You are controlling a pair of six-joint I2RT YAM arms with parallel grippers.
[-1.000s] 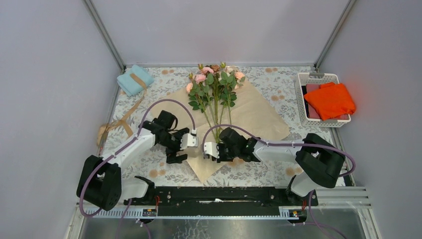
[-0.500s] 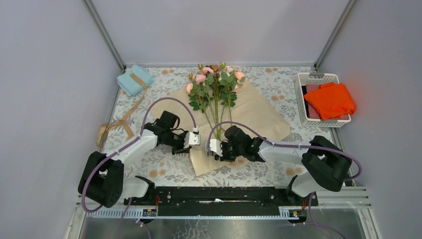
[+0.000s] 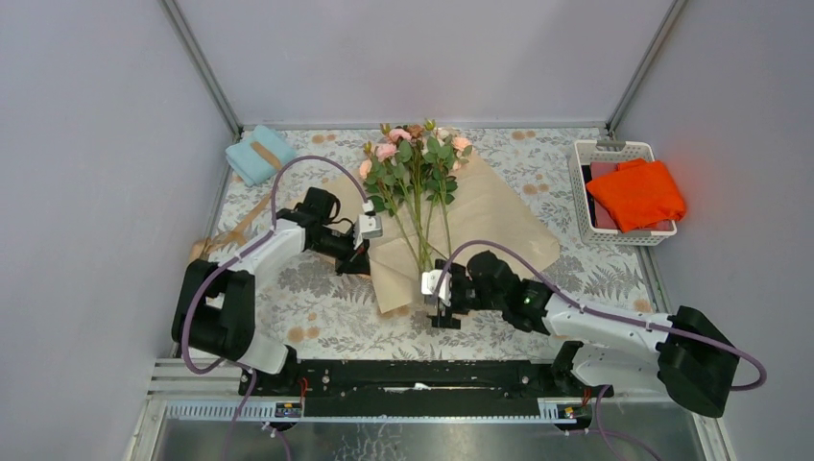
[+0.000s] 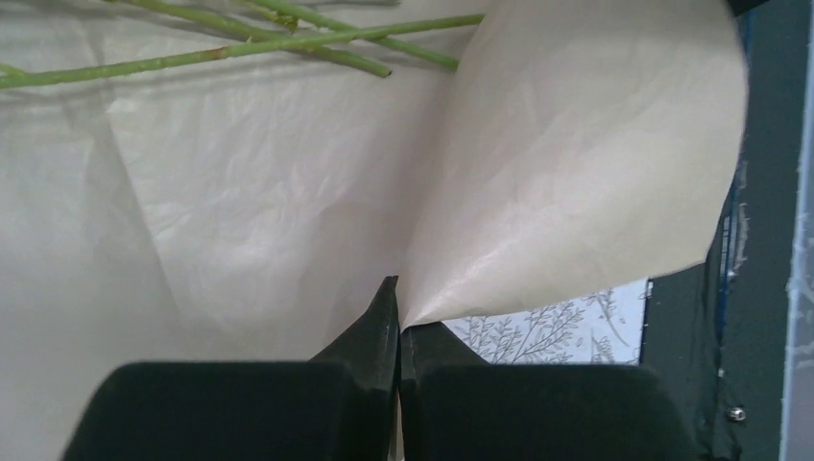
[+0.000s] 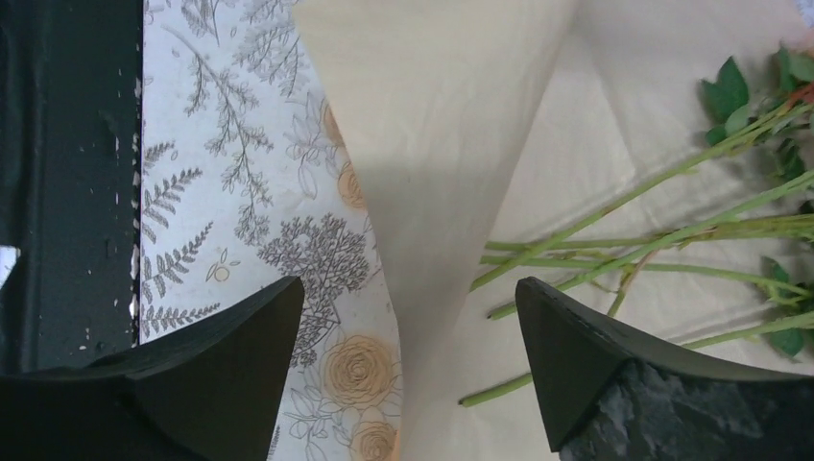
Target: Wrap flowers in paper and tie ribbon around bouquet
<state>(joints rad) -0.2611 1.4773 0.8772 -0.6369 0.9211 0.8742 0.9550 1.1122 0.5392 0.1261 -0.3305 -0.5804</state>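
The peach paper (image 3: 499,216) lies spread on the table with the flowers (image 3: 415,158), pink roses on long green stems (image 5: 634,240), lying across it. My left gripper (image 3: 357,257) is shut on the paper's left edge (image 4: 413,303), and the sheet (image 4: 538,163) curls up and over beside the stem ends (image 4: 317,48). My right gripper (image 3: 443,309) stands open over the paper's near corner (image 5: 432,144), with nothing between its fingers (image 5: 278,307). The tan ribbon (image 3: 219,235) trails on the table at the left, apart from both grippers.
A light blue folded cloth (image 3: 259,154) sits at the back left corner. A white basket (image 3: 581,206) with a bright orange cloth (image 3: 635,192) stands at the right edge. Grey walls enclose the floral table cover (image 3: 317,307).
My left gripper has shut on the paper's edge, lifting it. The right gripper has opened, let go of the paper and risen.
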